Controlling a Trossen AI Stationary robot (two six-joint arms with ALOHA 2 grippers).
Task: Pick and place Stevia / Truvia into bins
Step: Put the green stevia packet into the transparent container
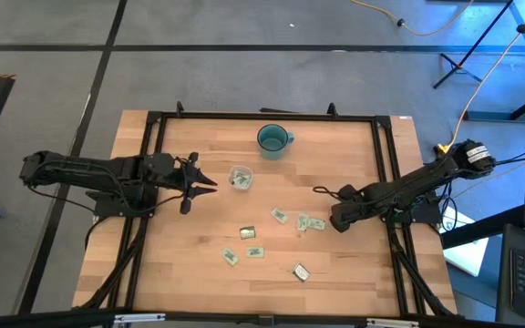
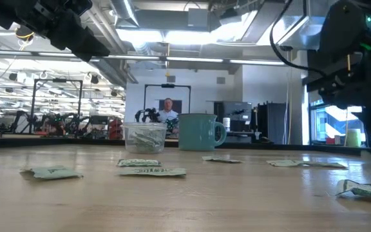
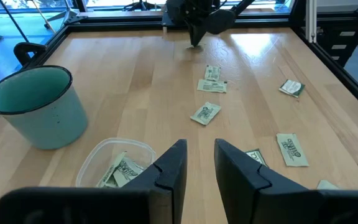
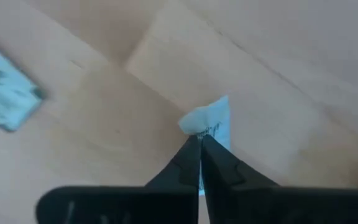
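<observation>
Left arm is held stretched well above the left side of the table [image 1: 354, 264], reaching in from the left edge toward the centre. Left hand [image 1: 210, 183] hovers just left of the clear plastic tub [image 1: 240, 179]; its fingers [image 3: 173, 165] stand slightly apart with nothing between them. The tub sits a little toward the far edge from centre and holds several Stevia packets [image 3: 122, 171]. Teal mug [image 1: 273, 139] stands just beyond the tub, near the middle of the far edge, handle pointing right.

Loose packets lie scattered over the near-centre of the table: one near [image 1: 248, 233], one at [image 1: 255, 251], one at [image 1: 231, 258], one at [image 1: 279, 215], a pair by [image 1: 310, 222], and one closer to the near edge [image 1: 301, 271].

Right arm comes in from the right edge, angled down and leftward, elbow raised near the edge. Right hand [image 4: 200, 142] is down at the tabletop right of centre, fingertips pinched together on the edge of a single packet [image 4: 213, 121], which is lifted partly off the wood. Another packet [image 4: 5, 96] lies flat nearby.
</observation>
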